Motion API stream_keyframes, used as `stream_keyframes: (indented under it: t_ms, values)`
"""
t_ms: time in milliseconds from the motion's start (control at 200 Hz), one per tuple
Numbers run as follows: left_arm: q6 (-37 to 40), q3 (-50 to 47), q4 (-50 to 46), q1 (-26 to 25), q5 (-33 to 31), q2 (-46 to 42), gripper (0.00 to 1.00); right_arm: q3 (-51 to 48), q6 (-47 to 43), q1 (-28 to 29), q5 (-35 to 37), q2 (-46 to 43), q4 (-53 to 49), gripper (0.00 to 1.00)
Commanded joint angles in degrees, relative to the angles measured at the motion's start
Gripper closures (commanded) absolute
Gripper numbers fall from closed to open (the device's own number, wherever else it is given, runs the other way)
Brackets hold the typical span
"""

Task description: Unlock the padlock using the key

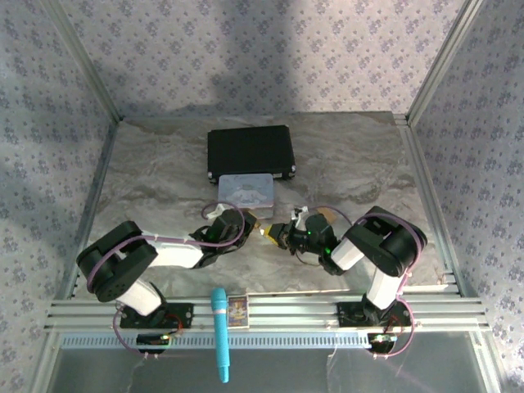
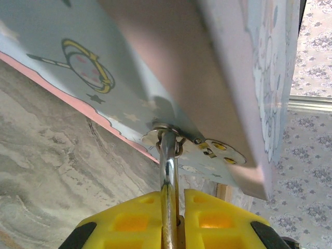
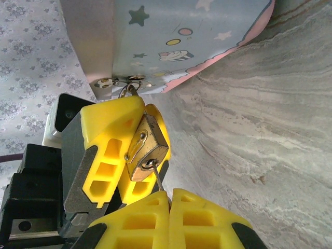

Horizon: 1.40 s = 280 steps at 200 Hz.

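Right up close, the right hand (image 3: 169, 195) is pinched tight on the key (image 3: 157, 179); only the thin silver blade shows past the yellow fingertips, and its tip sits in the keyhole at the bottom of the padlock (image 3: 148, 149); so the insertion looks done, I'd say. Just beyond, the left hand (image 2: 172, 199) is closed narrow on the padlock, brass body clamped between its fingers, steadying it just above the table (image 3: 270, 129); the silver shackle (image 2: 168, 161) rises out of that grip and passes through the hasp (image 2: 218, 150) of the pale blue tin (image 1: 246, 190). The shackle looks seated in the body, no gap that I can make out; so the turn of the key and the popping of the shackle are what's left, by my reckoning. What crowds the work: both hands meet nose to nose at the tin's front edge, leaving little room to twist; the tin's wall hangs right over the lock. Further back, touching the tin's far side, lies a black case (image 1: 250, 151), well clear of the action.
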Motion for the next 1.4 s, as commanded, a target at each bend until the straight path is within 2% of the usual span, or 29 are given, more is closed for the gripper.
stream_keyframes:
  t_ms: [0,725,929,1394]
  values:
    - [-0.5,0.0,4.5,-0.5,2.4,0.5,1.00,0.8,0.5,-0.5,0.7,1.4,5.1,1.00]
    - [-0.6,0.4,8.3,-0.6,3.9,1.9,1.00,5.1,3.2,-1.9,-3.1,6.2,8.9,1.00]
    - [-1.3,-0.6,14.0,-0.6,4.4,3.9,1.00,7.5,6.9,-2.7,-5.6,8.0,8.9,1.00]
    - [-2.3,-0.6,19.6,-0.7,7.3,4.7,1.00,10.8,8.9,-6.1,-11.0,11.9,8.9,1.00]
